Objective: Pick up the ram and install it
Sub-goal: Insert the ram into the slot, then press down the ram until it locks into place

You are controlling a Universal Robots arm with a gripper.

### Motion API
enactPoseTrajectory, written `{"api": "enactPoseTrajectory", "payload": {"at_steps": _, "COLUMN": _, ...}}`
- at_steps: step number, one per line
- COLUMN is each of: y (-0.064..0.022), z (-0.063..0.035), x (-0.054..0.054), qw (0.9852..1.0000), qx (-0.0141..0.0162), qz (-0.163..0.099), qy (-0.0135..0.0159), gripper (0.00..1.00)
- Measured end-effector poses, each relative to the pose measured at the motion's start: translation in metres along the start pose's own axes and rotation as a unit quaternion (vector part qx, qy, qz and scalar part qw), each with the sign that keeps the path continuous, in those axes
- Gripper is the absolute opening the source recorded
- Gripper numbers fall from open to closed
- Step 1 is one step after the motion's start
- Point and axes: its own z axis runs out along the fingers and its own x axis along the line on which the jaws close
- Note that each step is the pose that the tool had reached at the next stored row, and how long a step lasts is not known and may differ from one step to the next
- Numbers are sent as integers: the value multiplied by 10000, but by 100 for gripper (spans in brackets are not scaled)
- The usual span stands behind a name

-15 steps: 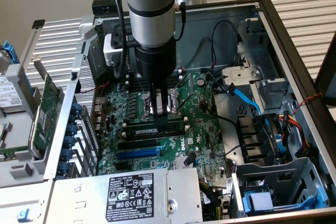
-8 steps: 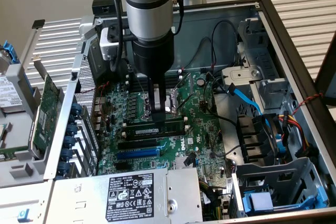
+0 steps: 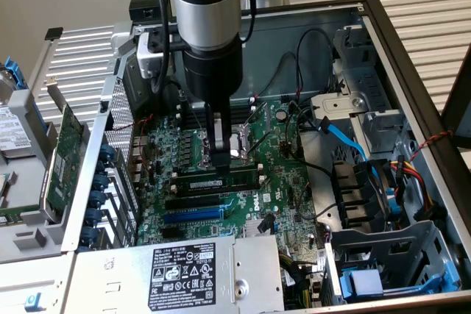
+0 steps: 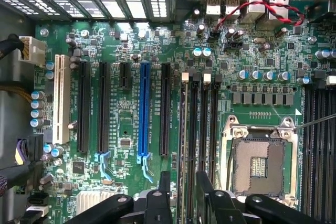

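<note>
The ram (image 3: 218, 180) is a long green stick with black chips. It stands on edge in the memory slot nearest the expansion slots, just beside the CPU socket (image 3: 239, 145). In the wrist view the ram (image 4: 182, 129) shows edge-on as a thin line along that slot. My gripper (image 3: 218, 162) hangs straight down over the stick's middle. The two black fingers (image 4: 164, 192) straddle the ram with a gap on each side, so the gripper (image 4: 184, 178) is open. The neighbouring black memory slots (image 4: 205, 129) with white end clips hold nothing.
A blue expansion slot (image 4: 144, 108) and several black ones lie beside the memory slots. A larger green card with a bracket (image 3: 66, 152) rests outside the case at the exterior view's left. The power supply (image 3: 184, 270) is in front, and a blue cable (image 3: 346, 137) and drive cages are at the right.
</note>
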Motion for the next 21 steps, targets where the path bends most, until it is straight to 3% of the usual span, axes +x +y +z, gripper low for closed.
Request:
{"api": "enactPoseTrajectory", "payload": {"at_steps": 10, "y": 13, "z": -2, "x": 1, "qw": 10000, "qx": 5, "qz": 0, "qy": 4, "gripper": 33}}
{"api": "enactPoseTrajectory", "payload": {"at_steps": 21, "y": 22, "z": -4, "x": 1, "qw": 10000, "qx": 4, "qz": 0, "qy": 34, "gripper": 33}}
